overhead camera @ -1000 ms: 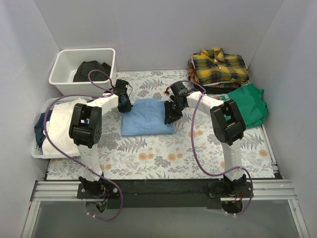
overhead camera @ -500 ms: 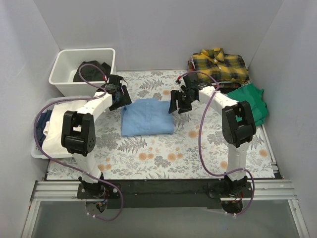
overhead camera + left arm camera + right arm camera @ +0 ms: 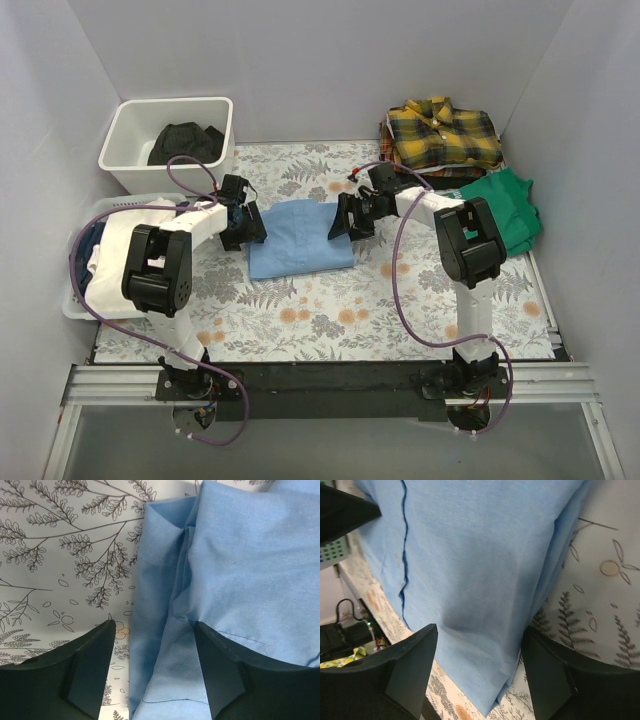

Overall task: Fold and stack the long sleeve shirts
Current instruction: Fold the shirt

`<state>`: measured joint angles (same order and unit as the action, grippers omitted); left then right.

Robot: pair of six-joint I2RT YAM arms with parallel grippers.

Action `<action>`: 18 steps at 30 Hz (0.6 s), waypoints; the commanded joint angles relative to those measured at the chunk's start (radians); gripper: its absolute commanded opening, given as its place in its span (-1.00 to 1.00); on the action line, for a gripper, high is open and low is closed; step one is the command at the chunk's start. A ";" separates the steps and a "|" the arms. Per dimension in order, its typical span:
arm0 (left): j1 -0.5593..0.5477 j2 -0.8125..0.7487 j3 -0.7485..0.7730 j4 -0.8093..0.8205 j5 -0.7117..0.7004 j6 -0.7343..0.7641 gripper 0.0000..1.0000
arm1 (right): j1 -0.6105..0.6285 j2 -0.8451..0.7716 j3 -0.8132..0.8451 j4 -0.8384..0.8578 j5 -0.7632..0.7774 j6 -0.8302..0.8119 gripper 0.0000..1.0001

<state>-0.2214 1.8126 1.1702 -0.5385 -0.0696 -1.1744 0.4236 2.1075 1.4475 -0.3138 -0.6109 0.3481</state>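
Both arms have dropped back to the folded light blue shirt (image 3: 300,236), after lifting clear of it half a second ago; a second ago they were pressed to these same two side edges. Seen from above, the left pincer (image 3: 243,225) and right pincer (image 3: 350,218) now flank the neat rectangle at mid-tabletop (image 3: 330,310), jaws spread and nothing held. The shirt's near left corner sits slightly lower than before. The plaid shirt (image 3: 440,130) lies folded at the far right corner, well apart.

Left wrist view: the left pincer (image 3: 154,630) stands open over the shirt's (image 3: 240,570) layered side edge, one finger above the floral tabletop (image 3: 60,555), the other above cloth.

Right wrist view: the right pincer (image 3: 480,635) gapes across the opposite edge of the shirt (image 3: 470,555), where blue fabric meets tabletop (image 3: 600,580).

Folding looks complete; a two-sided lift toward the stack seems next.
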 commanded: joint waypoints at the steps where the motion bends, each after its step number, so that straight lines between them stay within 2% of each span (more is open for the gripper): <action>1: 0.005 0.024 -0.037 -0.015 -0.016 -0.002 0.20 | 0.000 0.097 -0.055 0.122 -0.084 0.037 0.52; 2: 0.004 0.030 -0.040 -0.020 -0.018 0.002 0.06 | 0.003 0.107 -0.055 0.130 -0.087 0.037 0.52; 5: 0.004 0.045 -0.061 -0.017 -0.015 0.009 -0.20 | 0.021 0.149 -0.039 0.131 -0.105 0.032 0.52; 12: 0.004 0.059 -0.049 -0.015 -0.001 0.012 -0.28 | 0.049 0.195 -0.012 0.133 -0.125 0.048 0.47; 15: 0.005 0.063 -0.040 -0.017 0.001 0.015 -0.27 | 0.049 0.200 -0.009 0.136 -0.135 0.055 0.23; 16: 0.005 0.063 -0.038 -0.017 0.002 0.012 -0.25 | 0.050 0.198 -0.012 0.137 -0.132 0.058 -0.06; 18: 0.004 0.060 -0.029 -0.021 0.002 0.009 -0.19 | 0.049 0.183 -0.018 0.136 -0.119 0.061 -0.35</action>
<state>-0.2195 1.8229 1.1549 -0.5114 -0.0608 -1.1759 0.4484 2.2349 1.4677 -0.1062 -0.8249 0.4271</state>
